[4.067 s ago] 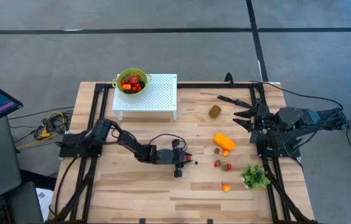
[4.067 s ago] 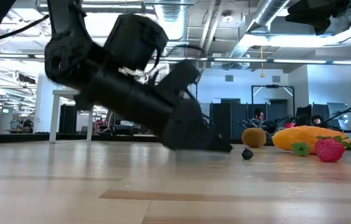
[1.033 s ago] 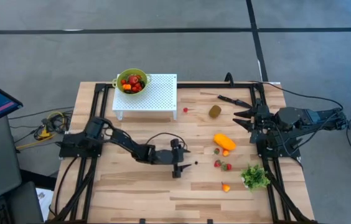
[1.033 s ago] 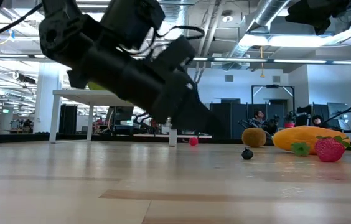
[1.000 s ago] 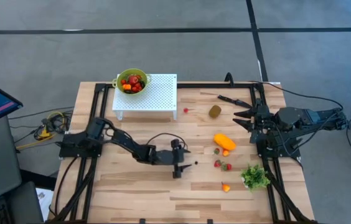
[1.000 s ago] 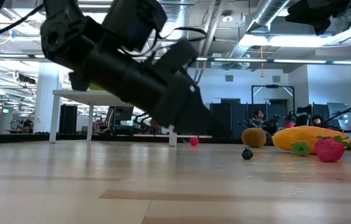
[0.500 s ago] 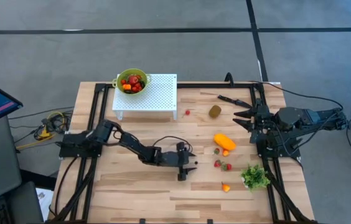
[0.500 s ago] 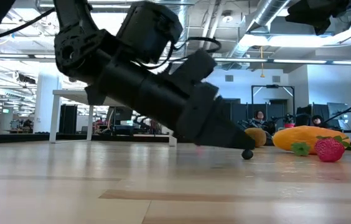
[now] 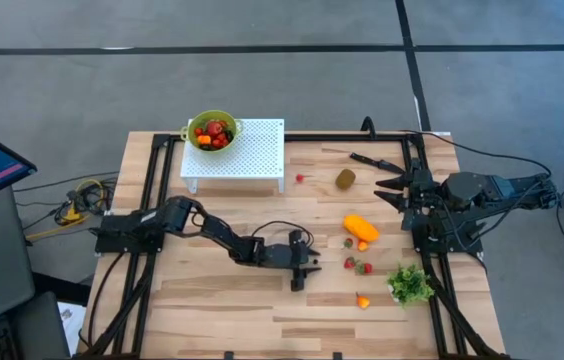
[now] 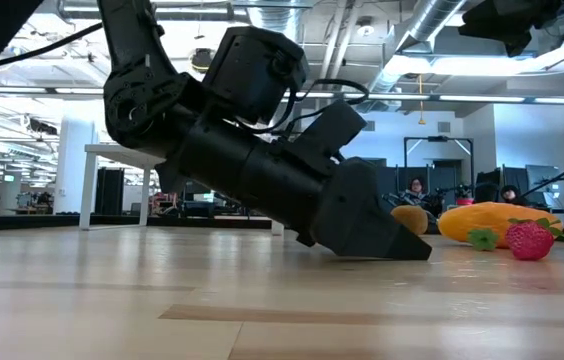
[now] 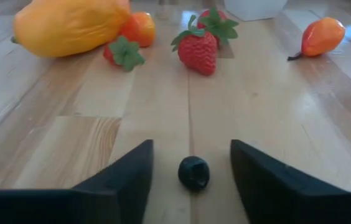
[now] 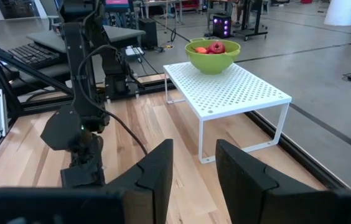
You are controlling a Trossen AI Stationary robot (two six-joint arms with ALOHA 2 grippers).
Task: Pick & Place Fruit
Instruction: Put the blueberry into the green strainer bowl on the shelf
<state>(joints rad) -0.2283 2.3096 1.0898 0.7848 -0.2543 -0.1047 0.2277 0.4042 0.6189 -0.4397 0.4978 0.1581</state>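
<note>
- Your left gripper (image 11: 191,171) sits low on the light wooden plank table (image 9: 222,300), fingers apart, with the small round dark berry (image 11: 193,173) lying loose on the boards between them; nothing is clamped yet.
- That berry could roll or squirt out if one finger touches it first, since it is round and the fingertips are almost on the wood.
- Pressing lower could scrape the fingertips on the table.
- The red strawberry with green leaves (image 11: 198,48), the long orange fruit (image 11: 70,26) and the small orange pepper-shaped piece (image 11: 322,36) lie well beyond the berry, so a rolling berry could run in among them.
- The lime-green bowl of fruit (image 9: 212,130) stands on the white perforated riser (image 9: 247,150), well apart from the berry, so a weak grip could drop it on the way.
- Your right gripper (image 12: 193,165) waits at the table's right edge, fingers partly apart on nothing.
- The left wrist and high views show the berry; in the low view the gripper hides it.
- The high and low views show the brownish oval kiwi (image 9: 345,179).
</note>
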